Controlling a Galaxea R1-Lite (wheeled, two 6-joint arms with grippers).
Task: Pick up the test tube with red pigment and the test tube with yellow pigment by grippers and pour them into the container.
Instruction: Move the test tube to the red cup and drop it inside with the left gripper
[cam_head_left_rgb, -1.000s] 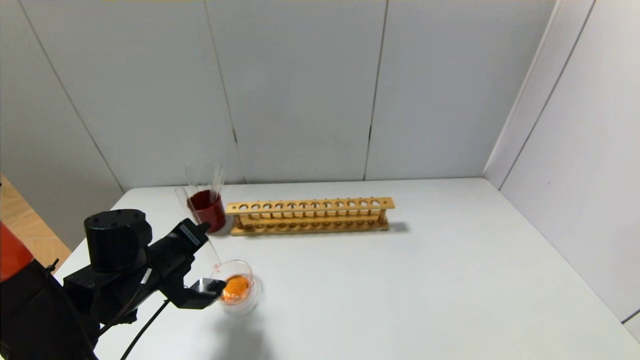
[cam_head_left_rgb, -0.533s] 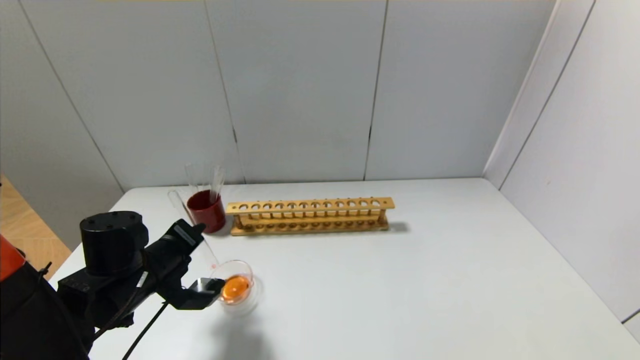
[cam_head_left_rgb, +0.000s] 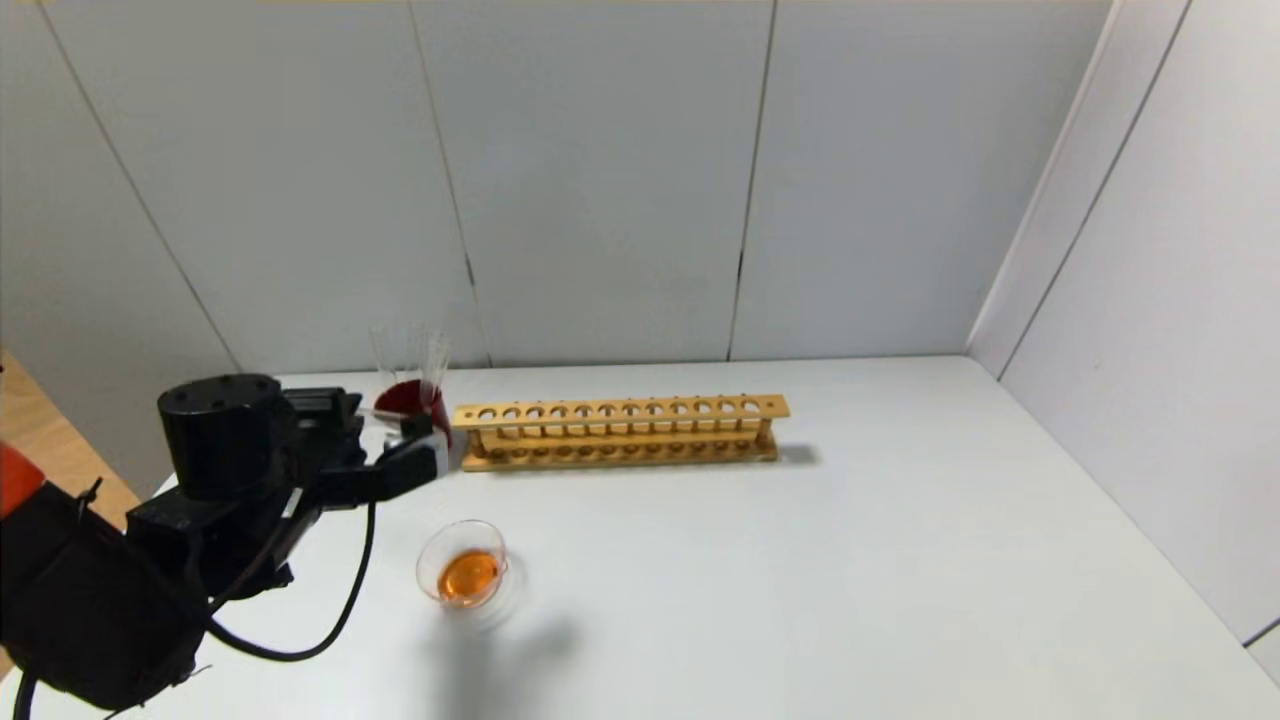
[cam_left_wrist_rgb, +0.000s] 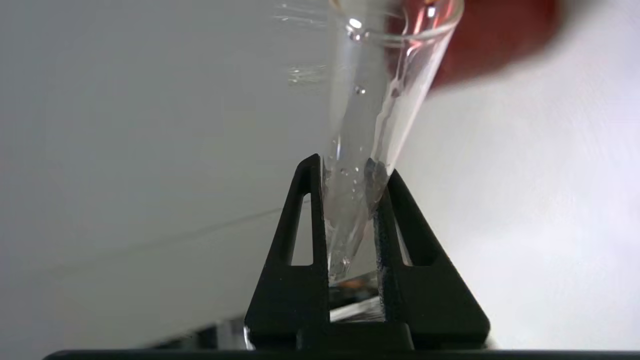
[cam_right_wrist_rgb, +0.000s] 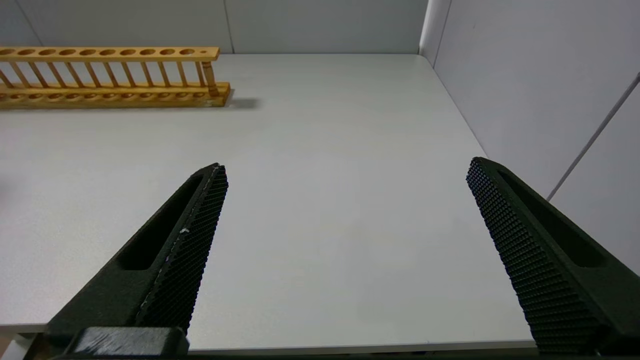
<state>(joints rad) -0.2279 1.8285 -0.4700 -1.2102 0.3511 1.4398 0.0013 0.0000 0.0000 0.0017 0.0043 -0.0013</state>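
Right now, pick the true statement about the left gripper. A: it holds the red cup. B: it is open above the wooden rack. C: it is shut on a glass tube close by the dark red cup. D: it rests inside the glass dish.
C: the left gripper pinches a drained tube whose mouth reaches the dark red cup.

Test tube (cam_left_wrist_rgb: 372, 115) showing clear glossy glass, wet-streaked. Rack (cam_head_left_rgb: 620, 430) looking varnished wood. Tabletop (cam_right_wrist_rgb: 325, 210) appearing smooth matt white. Right gripper (cam_right_wrist_rgb: 345, 235) pads (cam_right_wrist_rgb: 197, 240) showing black cross-hatched texture.

one rack (cam_head_left_rgb: 620, 432); one dish (cam_head_left_rgb: 466, 572); one red cup (cam_head_left_rgb: 415, 402); perhaps three tubes (cam_head_left_rgb: 433, 358)
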